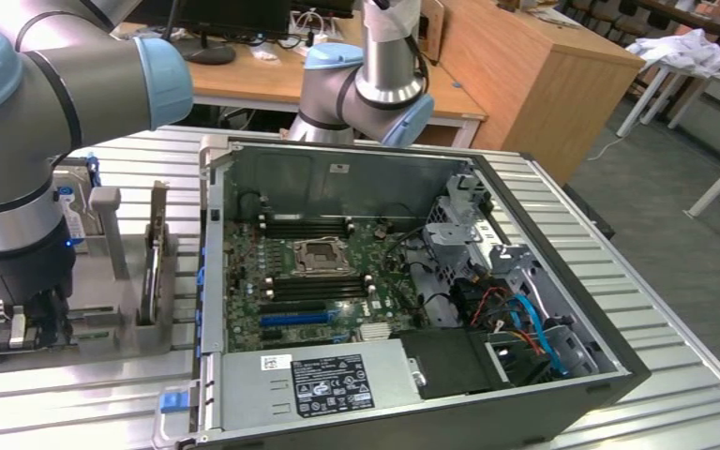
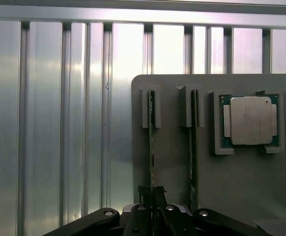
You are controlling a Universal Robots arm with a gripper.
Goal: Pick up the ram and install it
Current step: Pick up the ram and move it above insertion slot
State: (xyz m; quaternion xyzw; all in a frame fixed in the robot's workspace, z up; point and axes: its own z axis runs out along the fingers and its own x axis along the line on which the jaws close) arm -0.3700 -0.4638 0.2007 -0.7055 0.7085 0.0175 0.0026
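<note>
Fingers (image 2: pixel 144 194) narrow, pinching the ram (image 2: pixel 151 147) standing on edge in its holder (image 2: pixel 172 162) slot right between them, second stick (image 2: pixel 192 147) just beside; I'd want the grip square on the board edge, clear of that neighbour.

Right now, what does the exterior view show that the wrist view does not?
Exterior view: the open dark computer case with its green motherboard, and a wooden desk behind. Wrist view: the square silver processor chip, and the thin green ram stick edge-on at the gripper. Both: the ribbed metal table, the grey parts holder and the gripper.
</note>
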